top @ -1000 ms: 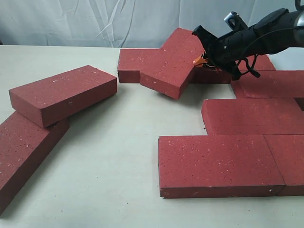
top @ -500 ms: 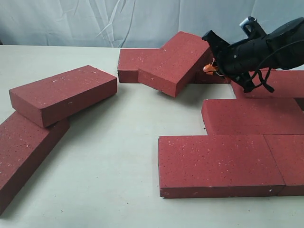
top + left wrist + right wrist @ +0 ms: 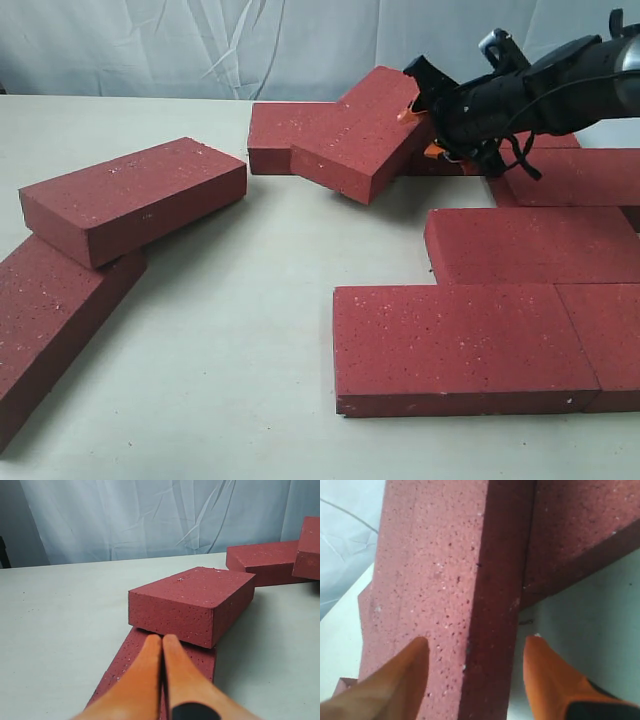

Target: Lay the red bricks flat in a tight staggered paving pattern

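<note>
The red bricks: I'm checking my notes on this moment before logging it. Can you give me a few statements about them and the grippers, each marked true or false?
1. The right gripper is open, with a finger on each side of the tilted brick. True.
2. The left gripper holds a brick. False: it is shut on nothing.
3. Every brick lies flat. False: the tilted brick leans on the back brick, and the upper left brick rests on the lower left brick.
4. The front brick lies flat on the table. True.
</note>
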`<state>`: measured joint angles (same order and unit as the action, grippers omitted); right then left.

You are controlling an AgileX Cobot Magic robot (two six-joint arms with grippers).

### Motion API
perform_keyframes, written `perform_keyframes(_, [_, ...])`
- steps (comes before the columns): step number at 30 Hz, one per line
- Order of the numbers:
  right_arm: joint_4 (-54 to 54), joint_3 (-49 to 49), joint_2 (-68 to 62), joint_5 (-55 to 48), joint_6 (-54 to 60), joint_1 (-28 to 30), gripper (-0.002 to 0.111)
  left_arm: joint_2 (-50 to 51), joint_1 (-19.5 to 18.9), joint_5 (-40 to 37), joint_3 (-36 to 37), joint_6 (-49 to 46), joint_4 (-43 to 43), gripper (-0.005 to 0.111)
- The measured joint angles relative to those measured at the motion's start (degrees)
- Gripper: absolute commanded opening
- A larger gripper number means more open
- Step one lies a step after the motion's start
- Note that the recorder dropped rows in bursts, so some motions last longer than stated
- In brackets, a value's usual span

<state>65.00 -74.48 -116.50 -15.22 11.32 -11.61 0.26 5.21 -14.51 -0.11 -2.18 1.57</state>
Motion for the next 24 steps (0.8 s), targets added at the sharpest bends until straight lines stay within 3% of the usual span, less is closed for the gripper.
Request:
perform_keyframes(4, [0.6, -3.2, -4.3, -0.3, 0.1, 0.0, 0.054, 0.0, 0.0, 0.0, 0.0, 0.0, 0.0, 0.0])
perform_keyframes(6, [1.5, -4.0, -5.1, -0.3, 0.1, 0.0, 0.037, 0.0, 0.0, 0.0, 0.0, 0.0, 0.0, 0.0])
perform_keyframes(8, [2.5, -4.5, -5.4, -0.1, 0.1, -0.4, 0.0, 0.0, 0.0, 0.0, 0.0, 0.0, 0.0, 0.0])
perform_keyframes(19, [3.1, -4.8, -4.2, -0.1, 0.1, -1.9, 0.0, 0.0, 0.0, 0.0, 0.0, 0.0, -0.4, 0.0])
perform_keyframes(24, [5.3, 1.1, 2.7, 4.5, -0.6, -4.6, 0.0, 0.0, 0.0, 0.0, 0.0, 0.0, -0.4, 0.0])
